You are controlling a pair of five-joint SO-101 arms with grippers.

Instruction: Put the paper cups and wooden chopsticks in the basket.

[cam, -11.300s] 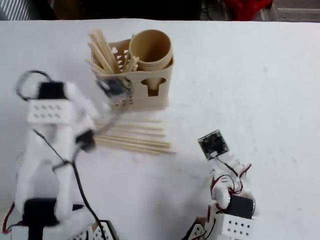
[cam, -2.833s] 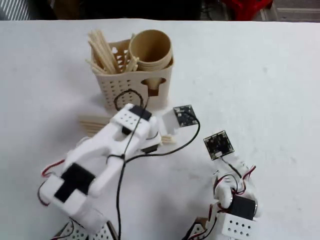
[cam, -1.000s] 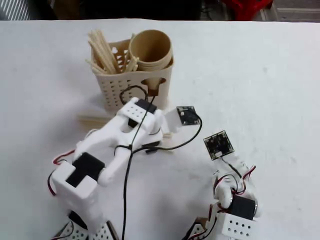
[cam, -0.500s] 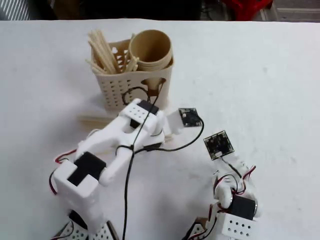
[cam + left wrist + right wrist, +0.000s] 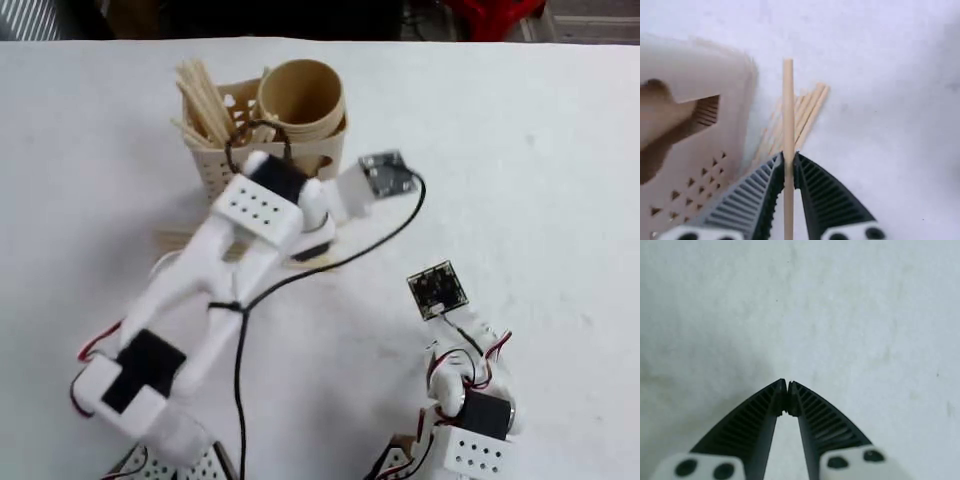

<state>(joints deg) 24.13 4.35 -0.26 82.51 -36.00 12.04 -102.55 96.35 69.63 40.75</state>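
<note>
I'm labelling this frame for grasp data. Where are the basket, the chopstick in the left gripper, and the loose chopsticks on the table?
basket (image 5: 690, 165), left wrist view, perforated side wall.
held chopstick (image 5: 788, 105), left wrist view, shaft beyond the jaws.
loose chopsticks (image 5: 809, 114), left wrist view, near their ends.

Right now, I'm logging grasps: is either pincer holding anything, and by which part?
The left pincer grips one wooden chopstick along its shaft, one end jutting past the tips. The right pincer is shut on nothing.
</note>
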